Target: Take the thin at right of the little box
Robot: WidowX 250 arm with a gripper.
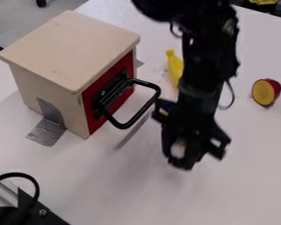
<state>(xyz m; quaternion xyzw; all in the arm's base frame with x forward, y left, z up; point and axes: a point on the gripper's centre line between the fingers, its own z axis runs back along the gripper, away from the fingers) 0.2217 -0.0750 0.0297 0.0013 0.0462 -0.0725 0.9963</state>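
On the desk (248, 176), right of the box (72, 48), a yellow toy (174, 66) is partly hidden by the arm (210, 57); a red-yellow half (264, 92) is seen farther right. End effector (193, 154) hung low; grasp state can't be told.

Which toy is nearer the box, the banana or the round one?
The banana, all yellow, showing between the box and the arm. The round piece, yellow-faced with dark red skin, lies on the arm's other side.

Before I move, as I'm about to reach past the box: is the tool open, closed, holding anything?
Tool: open or closed can't be told, nor whether it holds anything.
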